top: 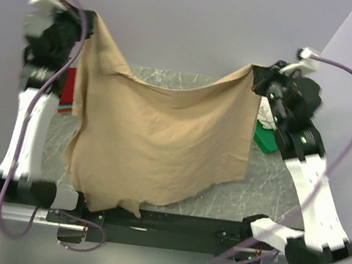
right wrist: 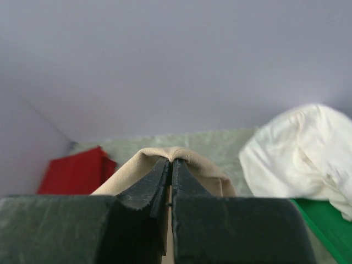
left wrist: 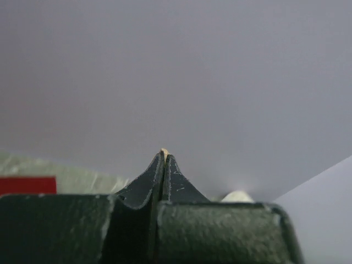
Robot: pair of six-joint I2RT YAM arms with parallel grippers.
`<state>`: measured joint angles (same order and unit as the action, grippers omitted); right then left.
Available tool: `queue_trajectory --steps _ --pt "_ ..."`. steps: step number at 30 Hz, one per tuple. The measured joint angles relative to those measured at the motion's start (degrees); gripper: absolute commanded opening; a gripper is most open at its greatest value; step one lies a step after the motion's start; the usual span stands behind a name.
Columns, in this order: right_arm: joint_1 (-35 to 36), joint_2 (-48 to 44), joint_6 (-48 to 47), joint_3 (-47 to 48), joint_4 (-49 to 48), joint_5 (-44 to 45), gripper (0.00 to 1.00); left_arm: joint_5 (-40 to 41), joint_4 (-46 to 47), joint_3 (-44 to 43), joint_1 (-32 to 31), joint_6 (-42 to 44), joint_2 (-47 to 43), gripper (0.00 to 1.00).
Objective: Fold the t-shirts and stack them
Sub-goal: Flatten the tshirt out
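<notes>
Evidently both pairs of fingers are clenched on cloth: the left gripper [left wrist: 164,154] nips a sliver of tan fabric at its very tips. The right gripper [right wrist: 169,163] bites a fold of the same tan t-shirt [top: 162,136], which hangs between them as a sagging sheet over the table [top: 273,185]. This looks like the spreading step before folding, and the next move, I judge, calls for lowering it flat without bunching, clear of the folded red t-shirt [right wrist: 77,170] and the cream-white t-shirt [right wrist: 297,154] at the green tray [right wrist: 324,225].

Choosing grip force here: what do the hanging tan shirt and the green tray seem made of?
Tan shirt: soft matte cloth, probably cotton knit; it sags and creases between its held corners. Green tray: likely hard plastic, smooth, with a straight crisp edge.
</notes>
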<state>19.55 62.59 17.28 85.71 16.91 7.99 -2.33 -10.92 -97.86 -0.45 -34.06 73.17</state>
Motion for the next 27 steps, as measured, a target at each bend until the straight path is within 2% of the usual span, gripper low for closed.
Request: queue_trajectory --steps 4,9,14,21,27 --pt "-3.34 8.94 0.07 -0.57 0.04 -0.98 0.00 -1.79 -3.19 -0.28 0.00 0.00 11.98 0.00" --pt "-3.69 12.17 -0.04 -0.57 0.72 -2.45 0.00 -3.93 -5.77 -0.31 0.00 -0.02 12.85 0.00" --pt "-3.69 8.13 -0.26 -0.63 0.66 -2.99 0.00 -4.52 -4.02 1.01 0.00 0.00 3.41 0.01" --pt "-3.69 -5.84 -0.68 -1.33 0.02 -3.19 0.00 -4.42 -0.87 3.34 0.00 0.37 -16.26 0.01" --pt "-3.69 -14.97 -1.51 0.90 0.13 -4.50 0.00 -4.33 -0.46 -0.37 0.00 0.46 -25.57 0.01"
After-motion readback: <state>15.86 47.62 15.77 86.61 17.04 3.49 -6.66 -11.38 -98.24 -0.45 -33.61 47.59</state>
